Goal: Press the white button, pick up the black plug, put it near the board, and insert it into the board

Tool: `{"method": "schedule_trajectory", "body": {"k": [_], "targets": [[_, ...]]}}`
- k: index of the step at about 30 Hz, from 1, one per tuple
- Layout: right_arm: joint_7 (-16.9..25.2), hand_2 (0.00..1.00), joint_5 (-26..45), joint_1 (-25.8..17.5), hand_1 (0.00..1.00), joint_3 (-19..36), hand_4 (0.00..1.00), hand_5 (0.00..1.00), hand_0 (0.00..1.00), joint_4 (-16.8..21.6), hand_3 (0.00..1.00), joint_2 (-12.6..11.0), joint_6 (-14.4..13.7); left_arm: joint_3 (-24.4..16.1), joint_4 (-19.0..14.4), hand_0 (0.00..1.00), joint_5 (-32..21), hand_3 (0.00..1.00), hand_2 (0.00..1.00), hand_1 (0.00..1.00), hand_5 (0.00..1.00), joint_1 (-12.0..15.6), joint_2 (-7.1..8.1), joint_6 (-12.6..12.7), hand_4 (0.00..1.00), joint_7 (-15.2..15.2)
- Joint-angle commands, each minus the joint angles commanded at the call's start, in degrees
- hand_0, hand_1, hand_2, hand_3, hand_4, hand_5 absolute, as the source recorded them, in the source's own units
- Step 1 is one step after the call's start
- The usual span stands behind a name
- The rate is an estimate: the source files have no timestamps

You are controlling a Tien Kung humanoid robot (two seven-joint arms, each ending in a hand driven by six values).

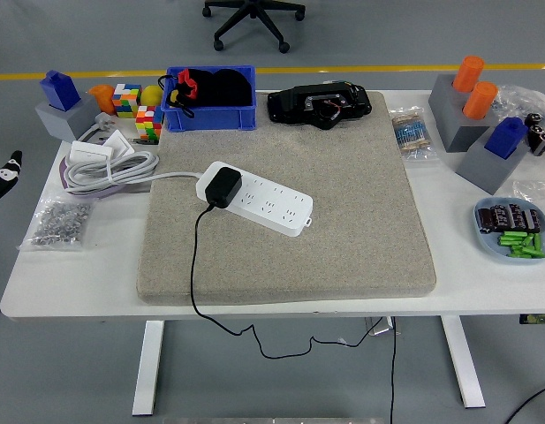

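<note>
Black plug seated in white rectangular power strip on beige felt mat, no legible writing, left hand at table edge, finger state unclear

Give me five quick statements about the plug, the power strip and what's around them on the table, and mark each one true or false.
1. The black plug sits in the white power strip at its left end. True.
2. The power strip lies on the bare white table. False: it lies on the beige mat.
3. The left hand shows only at the picture's left edge, away from the strip. True.
4. The blue bin stands at the table's near edge. False: it stands at the far side, behind the mat.
5. The plug's black cable runs toward the near edge and hangs off the table. True.
</note>
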Motion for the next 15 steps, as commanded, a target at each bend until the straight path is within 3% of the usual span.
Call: {"method": "schedule_trajectory", "body": {"k": [8, 15], "targets": [[0.0, 0.609, -0.4, 0.0, 0.576, 0.5, 0.645, 0.325, 0.642, -0.2, 0.548, -0.3, -0.1, 0.6, 0.3, 0.904, -0.2, 0.845, 0.893, 0.898, 0.349, -0.6, -0.08, 0.0, 0.732, 0.1], [-0.4, 0.608, -2.8, -0.3, 0.577, 4.2, 0.647, 0.326, 0.643, -0.2, 0.548, -0.5, -0.4, 2.0, 0.8, 0.905, -0.4, 0.845, 0.893, 0.898, 0.348, -1.1, 0.11, -0.2, 0.732, 0.3]]}}
